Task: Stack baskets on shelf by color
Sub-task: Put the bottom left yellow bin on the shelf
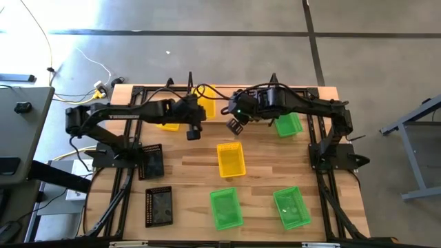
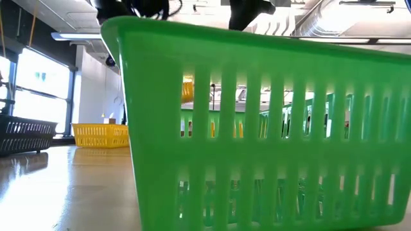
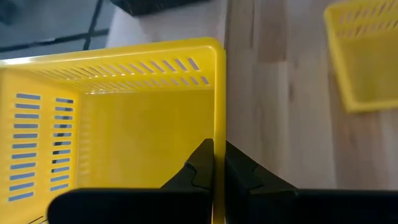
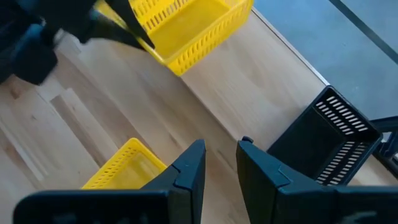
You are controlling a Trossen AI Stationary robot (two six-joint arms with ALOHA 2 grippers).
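At the left of the counter (image 1: 186, 176) lie two black baskets, the first black basket (image 1: 151, 161) by the left arm's base and the second black basket (image 1: 158, 207) nearer the front edge, both loose and unstacked, with a third black basket at the back edge. Next to the right, the left end effector (image 1: 193, 131) is clamped on the side wall of the held yellow basket (image 1: 169, 125), one finger inside the rim and one outside, as the left wrist view shows, so the step in hand looks like carrying this one off to be placed. To its left, another yellow basket (image 1: 207, 93) sits partly under the left arm, and the middle yellow basket (image 1: 231, 160) sits alone at mid-counter, with the front green basket (image 1: 226, 208) below it. The right end effector (image 1: 236, 125) hangs over the counter with its fingers parted and nothing between them. Further right are the back green basket (image 1: 288, 125) under the right arm and the right green basket (image 1: 291, 207) at the front. The shelf cannot be picked out with certainty, and no two baskets are seen nested, so the task appears barely begun. The count: three yellow, three green, three black.
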